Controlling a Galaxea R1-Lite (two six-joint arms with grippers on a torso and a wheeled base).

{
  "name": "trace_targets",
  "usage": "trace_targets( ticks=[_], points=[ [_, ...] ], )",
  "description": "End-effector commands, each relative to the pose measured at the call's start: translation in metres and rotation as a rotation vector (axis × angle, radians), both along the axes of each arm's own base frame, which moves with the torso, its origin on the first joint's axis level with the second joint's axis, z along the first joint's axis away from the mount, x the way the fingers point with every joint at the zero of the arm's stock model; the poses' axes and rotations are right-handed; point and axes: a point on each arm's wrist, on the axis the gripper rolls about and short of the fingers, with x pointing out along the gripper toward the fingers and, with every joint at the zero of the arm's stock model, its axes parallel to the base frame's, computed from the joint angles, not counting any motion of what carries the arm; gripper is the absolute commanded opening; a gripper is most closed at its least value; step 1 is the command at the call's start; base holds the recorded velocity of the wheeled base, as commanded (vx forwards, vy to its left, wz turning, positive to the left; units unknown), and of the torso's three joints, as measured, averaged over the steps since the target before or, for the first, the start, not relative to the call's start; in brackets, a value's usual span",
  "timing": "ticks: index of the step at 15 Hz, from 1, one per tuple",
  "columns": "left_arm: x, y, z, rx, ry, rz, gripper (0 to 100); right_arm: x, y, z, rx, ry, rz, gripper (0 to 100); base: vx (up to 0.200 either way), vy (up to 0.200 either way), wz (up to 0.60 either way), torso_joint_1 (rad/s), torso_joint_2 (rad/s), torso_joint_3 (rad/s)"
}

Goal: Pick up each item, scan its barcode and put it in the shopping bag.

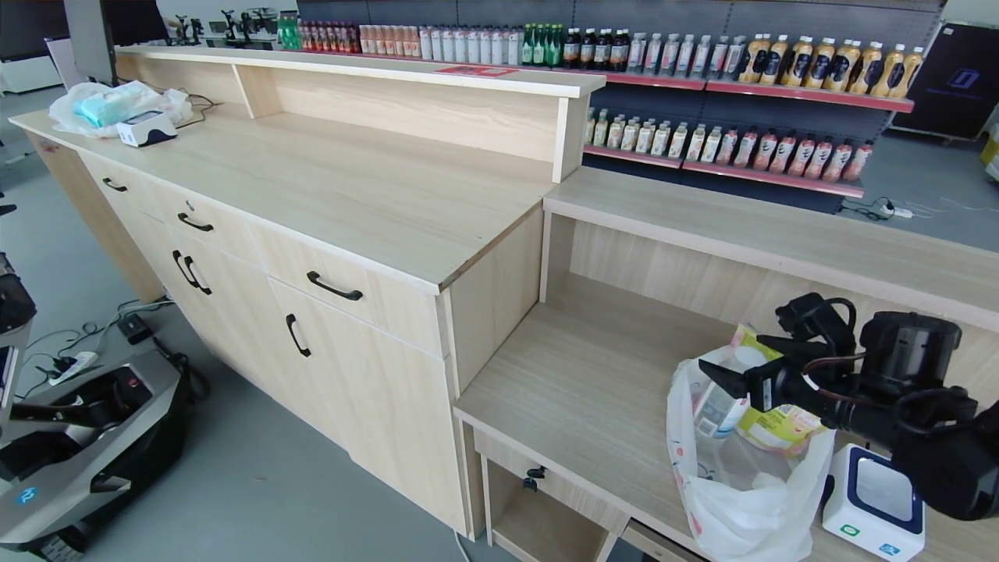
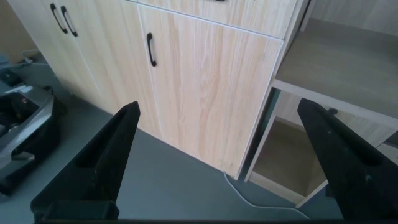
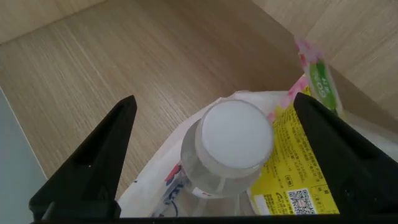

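1. The white translucent plastic shopping bag [image 1: 741,484] stands open on the low light-wood counter [image 1: 577,375], near its front edge.
2. Inside the bag, a clear plastic bottle with a round white cap [image 3: 235,140] stands upright. A flat yellow printed snack packet [image 3: 298,168] sits just beside it and leans toward the back of the bag.
3. The right gripper [image 1: 734,359] hangs over the mouth of the bag. Its black fingers [image 3: 93,168] are spread wide and hold nothing. In the right wrist view the bottle cap lies between them, touching neither.
4. A white box-shaped barcode scanner with a dark-framed window [image 1: 878,499] sits on the same counter, just beside the bag on the robot's right.
5. The left gripper [image 2: 217,106] is well apart from the bag, down before a light-wood cupboard door with a black handle [image 2: 151,50]. Its fingers are spread wide and empty, over grey floor [image 2: 186,186].
6. Well apart from the bag, at the far left end of the higher counter, lie a second white scanner [image 1: 146,127] and a crumpled white plastic bag [image 1: 117,101].
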Motion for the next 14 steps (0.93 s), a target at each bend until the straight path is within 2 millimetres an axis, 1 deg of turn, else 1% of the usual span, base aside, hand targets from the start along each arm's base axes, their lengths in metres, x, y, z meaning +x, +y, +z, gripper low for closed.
trace_targets(
  ticks=[1, 2, 3, 5, 7, 8, 10, 11, 12, 13, 14],
  points=[
    [0.000, 0.000, 0.000, 0.000, 0.001, 0.000, 100, -0.033, -0.005, 0.051, -0.043, -0.105, -0.007, 100, 0.000, 0.000, 0.00, 0.000, 0.00, 0.000],
    [0.000, 0.000, 0.000, 0.000, 0.001, 0.000, 100, -0.049, -0.006, 0.065, -0.044, -0.105, -0.009, 100, 0.000, 0.000, 0.00, 0.000, 0.00, 0.000],
    [0.000, 0.000, 0.000, 0.000, 0.001, 0.000, 100, -0.060, -0.006, 0.076, -0.046, -0.130, -0.012, 100, 0.000, 0.000, 0.00, 0.000, 0.00, 0.000],
    [0.000, 0.000, 0.000, 0.000, 0.001, 0.000, 100, -0.073, -0.006, 0.088, -0.048, -0.169, -0.014, 100, 0.000, 0.000, 0.00, 0.000, 0.00, 0.000],
    [0.000, 0.000, 0.000, 0.000, 0.001, 0.000, 100, -0.088, -0.013, 0.100, -0.103, -0.234, -0.042, 100, 0.000, 0.000, 0.00, 0.000, 0.00, 0.000],
    [0.000, 0.000, 0.000, 0.000, 0.001, 0.000, 100, -0.096, -0.020, 0.106, -0.127, -0.263, -0.074, 100, 0.000, 0.000, 0.00, 0.000, 0.00, 0.000],
    [0.000, 0.000, 0.000, 0.000, 0.001, 0.000, 100, -0.110, -0.039, 0.122, -0.164, -0.291, -0.175, 100, 0.000, 0.000, -0.60, -0.005, 0.00, 0.002],
    [0.000, 0.000, 0.000, 0.000, 0.001, 0.000, 100, -0.116, -0.045, 0.127, -0.169, -0.283, -0.212, 100, 0.000, 0.000, -0.60, -0.007, -0.01, 0.007],
    [0.000, 0.000, 0.000, 0.000, 0.001, 0.000, 100, -0.128, -0.061, 0.137, -0.179, -0.249, -0.314, 100, 0.000, 0.000, -0.60, 0.002, 0.00, 0.007],
    [0.000, 0.000, 0.000, 0.000, 0.001, 0.000, 100, -0.133, -0.071, 0.140, -0.181, -0.220, -0.378, 100, 0.000, 0.000, -0.60, 0.022, 0.01, -0.007],
    [0.000, 0.000, 0.000, 0.000, 0.001, 0.000, 100, -0.142, -0.094, 0.145, -0.184, -0.151, -0.515, 100, 0.000, 0.000, -0.60, 0.002, 0.00, -0.002]
  ],
)
